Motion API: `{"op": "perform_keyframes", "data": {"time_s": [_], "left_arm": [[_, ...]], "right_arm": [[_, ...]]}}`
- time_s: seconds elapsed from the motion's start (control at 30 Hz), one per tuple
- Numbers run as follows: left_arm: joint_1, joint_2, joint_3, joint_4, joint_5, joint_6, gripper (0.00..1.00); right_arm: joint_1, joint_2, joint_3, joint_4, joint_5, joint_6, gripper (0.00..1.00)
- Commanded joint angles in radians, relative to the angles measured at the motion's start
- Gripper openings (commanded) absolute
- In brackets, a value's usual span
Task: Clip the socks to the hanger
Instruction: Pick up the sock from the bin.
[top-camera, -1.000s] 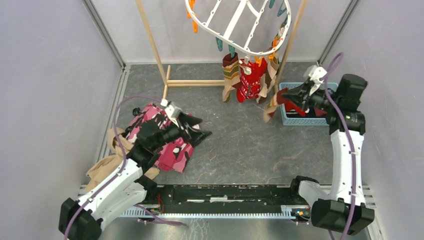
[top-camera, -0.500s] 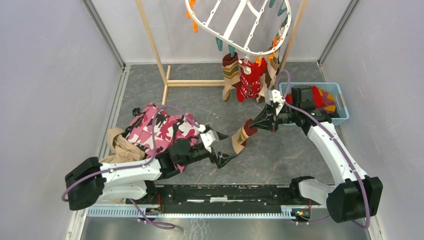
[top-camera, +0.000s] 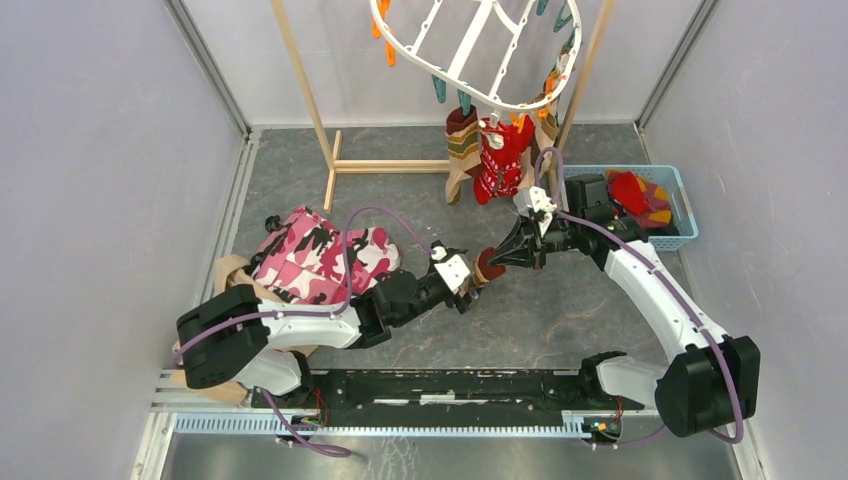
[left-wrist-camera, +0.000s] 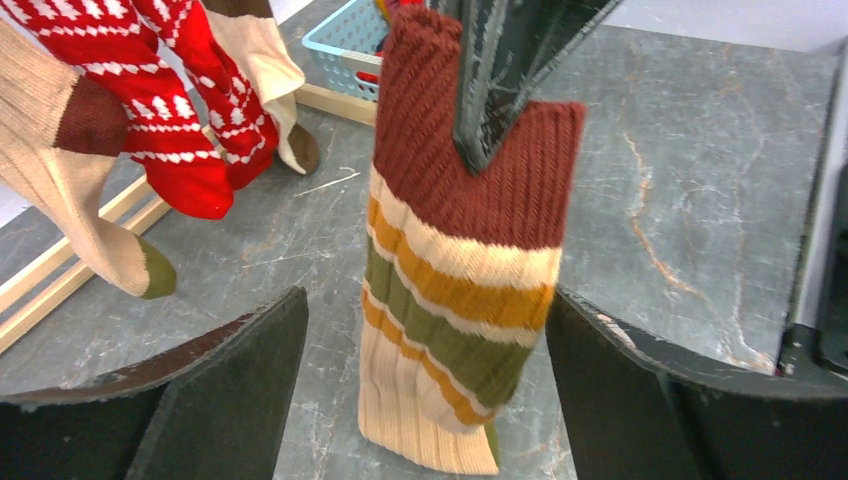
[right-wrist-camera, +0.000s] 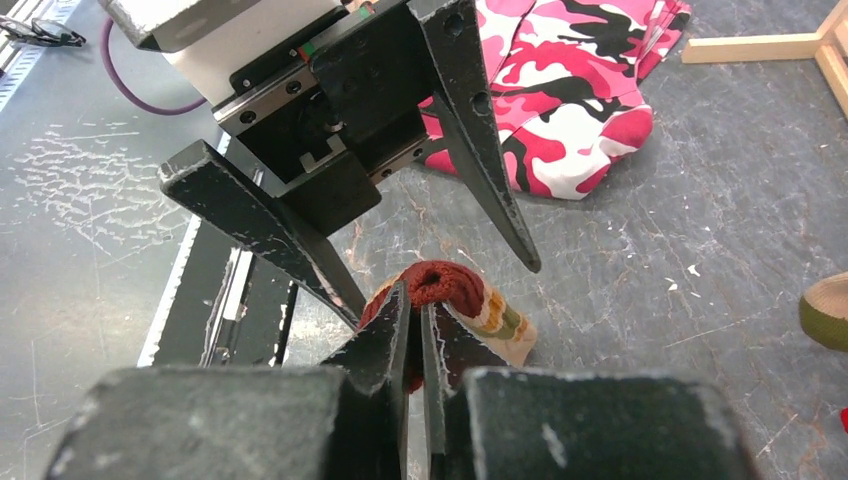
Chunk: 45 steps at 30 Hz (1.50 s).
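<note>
The left gripper is standing wide open, holding nothing, and its two fingers are bracketing the striped sock, one on either side with clear floor showing between only the left one and the fabric. The sock is hanging upright between those fingers, maroon cuff uppermost and the tan toe end dangling below the fingertips. Just above the left fingers, the right gripper is pinching the cuff, its jaws nearly together with only the knit between them, one finger seeming to sit inside the cuff's mouth. To take the sock well, the left fingers probably need to close on the striped bands just below the right fingertips, square to the flat of the sock, so they are catching both layers and not clashing with the right fingers. The right grip should be letting go only once that hold looks firm. The hanger is hanging well beyond both sets of fingers, with socks clipped under its rim.
</note>
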Motion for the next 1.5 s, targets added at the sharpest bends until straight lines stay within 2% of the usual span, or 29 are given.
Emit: {"op": "perform_keyframes", "data": {"time_s": [0.0, 0.17, 0.23, 0.33, 0.5, 0.57, 0.67, 0.8, 1.03, 1.13, 1.33, 1.47], "left_arm": [[-0.005, 0.038, 0.070, 0.068, -0.044, 0.057, 0.77], [-0.004, 0.031, 0.064, 0.041, -0.027, 0.031, 0.22], [-0.003, 0.016, 0.044, 0.030, -0.019, 0.019, 0.10], [-0.001, -0.010, 0.014, 0.034, 0.002, -0.005, 0.03], [0.023, -0.058, -0.066, 0.083, 0.058, -0.123, 0.02], [0.048, -0.083, -0.108, 0.128, 0.090, -0.210, 0.02], [0.087, -0.111, -0.180, 0.267, 0.149, -0.354, 0.02], [0.125, -0.113, -0.225, 0.405, 0.208, -0.495, 0.02], [0.156, -0.074, -0.222, 0.551, 0.228, -0.670, 0.02], [0.165, -0.062, -0.229, 0.588, 0.237, -0.694, 0.02], [0.169, -0.050, -0.234, 0.586, 0.259, -0.696, 0.02], [0.172, -0.049, -0.236, 0.565, 0.260, -0.670, 0.02]], "right_arm": [[0.011, -0.009, -0.025, 0.090, 0.004, 0.056, 0.08], [0.012, -0.018, -0.031, 0.114, 0.026, 0.085, 0.13], [0.012, -0.021, -0.028, 0.114, 0.031, 0.086, 0.18], [0.012, -0.026, -0.019, 0.108, 0.038, 0.087, 0.33], [0.011, -0.041, 0.064, -0.047, 0.094, -0.066, 0.62], [0.010, -0.056, 0.083, -0.093, 0.122, -0.113, 0.70], [0.011, -0.085, 0.056, -0.064, 0.133, -0.115, 0.79], [0.042, -0.072, 0.022, -0.006, 0.145, -0.090, 0.80], [0.245, -0.073, 0.008, 0.150, 0.274, -0.052, 0.78], [0.282, -0.051, 0.029, 0.194, 0.293, -0.013, 0.75], [0.309, -0.035, 0.043, 0.212, 0.234, 0.029, 0.67], [0.309, -0.047, 0.053, 0.185, 0.237, 0.025, 0.67]]}}
